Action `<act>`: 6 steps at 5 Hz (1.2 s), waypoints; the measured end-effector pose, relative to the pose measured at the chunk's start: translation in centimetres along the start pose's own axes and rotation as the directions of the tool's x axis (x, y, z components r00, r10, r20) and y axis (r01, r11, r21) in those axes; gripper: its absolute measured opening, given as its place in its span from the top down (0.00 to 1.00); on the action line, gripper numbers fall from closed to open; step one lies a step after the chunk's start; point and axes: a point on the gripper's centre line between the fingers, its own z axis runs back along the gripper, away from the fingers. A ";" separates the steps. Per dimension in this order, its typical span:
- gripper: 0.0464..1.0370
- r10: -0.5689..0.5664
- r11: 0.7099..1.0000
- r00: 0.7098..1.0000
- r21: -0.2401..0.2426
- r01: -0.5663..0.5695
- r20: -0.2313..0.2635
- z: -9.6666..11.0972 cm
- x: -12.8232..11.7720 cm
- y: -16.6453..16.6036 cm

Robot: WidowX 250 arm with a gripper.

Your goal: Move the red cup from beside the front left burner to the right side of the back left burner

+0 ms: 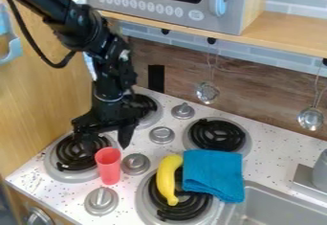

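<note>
the end effector (105,146) hangs wide open near the red cup (108,166), which stands upright between the left burner (68,155) and a silver knob (135,163). a yellow banana (167,178) lies on the near burner (185,206), beside a blue cloth (214,174).

Obstacles: red cup (108,165) standing upright just beside the front left burner (59,164); four knobs (135,163) rising in the middle strip, one sitting between cup and banana (167,171); banana and blue cloth (214,174) crowding the front right burner (155,208); wooden panel (38,99) closing the left side; shelf (290,30) overhanging the back; two ladles (207,92) hanging along the wall. Free room: open air lying over the back right burner (218,134); bare counter (277,145) running right of it toward the faucet (321,171).
</note>
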 end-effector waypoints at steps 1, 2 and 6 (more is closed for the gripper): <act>0.03 0.015 1.000 1.000 0.006 -0.015 -0.001 -1.0 0.3 0.3; 0.03 0.020 1.000 1.000 0.004 -0.020 -0.002 -2.0 0.5 0.1; 0.07 0.066 0.998 0.998 0.009 -0.065 -0.020 -5.2 1.1 -0.4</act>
